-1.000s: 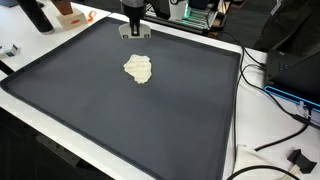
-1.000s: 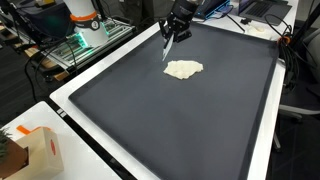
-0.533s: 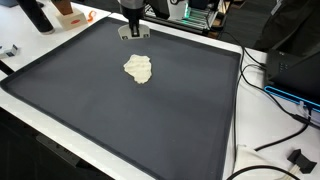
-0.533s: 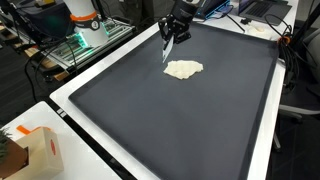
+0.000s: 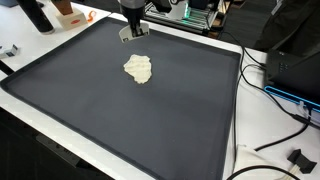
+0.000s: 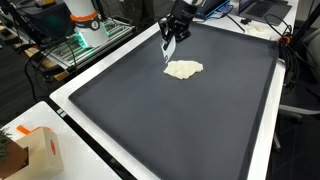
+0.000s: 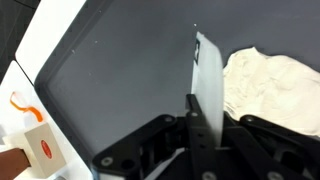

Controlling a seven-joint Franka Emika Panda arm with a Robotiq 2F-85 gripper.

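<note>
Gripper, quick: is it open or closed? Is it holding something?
Gripper: closed, holding a thin pale tool. The cream dough lies loose beside it on the dark mat.

A dark mat [image 6: 170, 125] covers nearly all of a white-edged table [image 6: 272, 140]. On the far half of the mat lies 1 piece of cream dough [image 6: 183, 69], flat and low. The gripper [image 6: 168, 52] hangs just beyond the dough's far left edge, black body above, a thin pale tool in its jaws pointing down toward the mat; whether its tip touches the dough or the mat cannot be told. At the near left corner, off the mat, stands a cardboard box [image 6: 35, 150] with orange markings. Far left, beyond the table, sits a white and orange machine [image 6: 84, 18] above green-lit equipment [image 6: 72, 45]. Black cables [image 6: 292, 85] trail off the right edge.
</note>
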